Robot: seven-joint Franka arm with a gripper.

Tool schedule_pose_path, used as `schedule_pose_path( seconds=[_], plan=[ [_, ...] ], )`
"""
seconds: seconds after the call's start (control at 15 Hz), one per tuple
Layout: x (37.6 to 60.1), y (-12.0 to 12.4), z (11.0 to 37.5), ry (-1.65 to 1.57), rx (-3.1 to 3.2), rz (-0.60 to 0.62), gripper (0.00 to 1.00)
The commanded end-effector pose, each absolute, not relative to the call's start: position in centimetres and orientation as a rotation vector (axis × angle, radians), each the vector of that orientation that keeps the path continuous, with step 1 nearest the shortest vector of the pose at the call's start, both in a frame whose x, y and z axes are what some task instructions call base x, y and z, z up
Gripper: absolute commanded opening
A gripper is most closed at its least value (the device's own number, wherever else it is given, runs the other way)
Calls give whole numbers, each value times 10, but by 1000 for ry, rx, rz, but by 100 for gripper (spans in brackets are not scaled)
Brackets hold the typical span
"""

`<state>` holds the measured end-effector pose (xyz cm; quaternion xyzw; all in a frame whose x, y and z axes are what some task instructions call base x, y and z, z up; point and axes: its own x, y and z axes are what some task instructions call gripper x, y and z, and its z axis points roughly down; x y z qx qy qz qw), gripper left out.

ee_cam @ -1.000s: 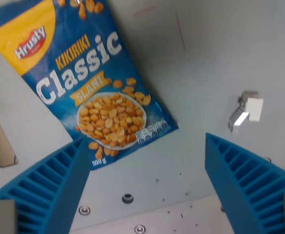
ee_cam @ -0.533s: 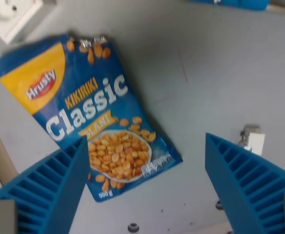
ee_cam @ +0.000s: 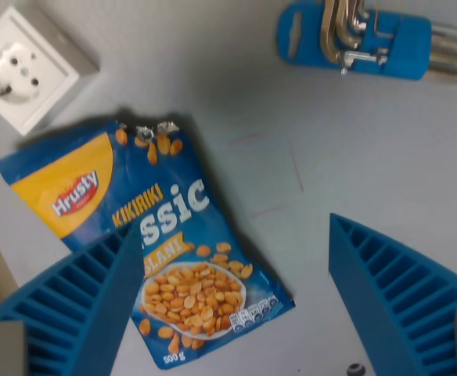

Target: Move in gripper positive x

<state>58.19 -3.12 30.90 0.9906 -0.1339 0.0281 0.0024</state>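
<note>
Wrist view, left to right.

Item: wall socket (ee_cam: 26,69), white, square, lying flat on the grey tabletop (ee_cam: 354,172) at the upper left corner.

Item: strip of something tan at the far left edge, cut off by the frame; what it is cannot be told.

Item: bag of peanuts (ee_cam: 154,251), blue with a yellow corner, lying flat and slanted, its torn top end pointing toward the socket but not touching it. Its lower left part is hiding behind the near finger.

Item: gripper (ee_cam: 232,301), two ribbed blue fingers (ee_cam: 72,309) rising from the lower corners. They are standing wide apart and holding nothing; bare tabletop and the lower end of the bag are showing between them.

Item: set of hex keys (ee_cam: 369,35) in a blue holder, lying at the upper right, well apart from the bag.

Progress: the task names only a direction of travel, with no object to reach. Nothing here marks an end point, so how much of the move is done or left cannot be judged from this view.
</note>
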Motion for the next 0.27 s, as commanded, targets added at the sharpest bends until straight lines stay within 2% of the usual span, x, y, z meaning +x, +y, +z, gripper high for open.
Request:
schedule_pose_path(
  seconds=[0.07,0.27],
  plan=[
    [601,-38,312,-398,3110,-10,100],
    [615,-42,312,-398,3110,-10,100]
  ],
)
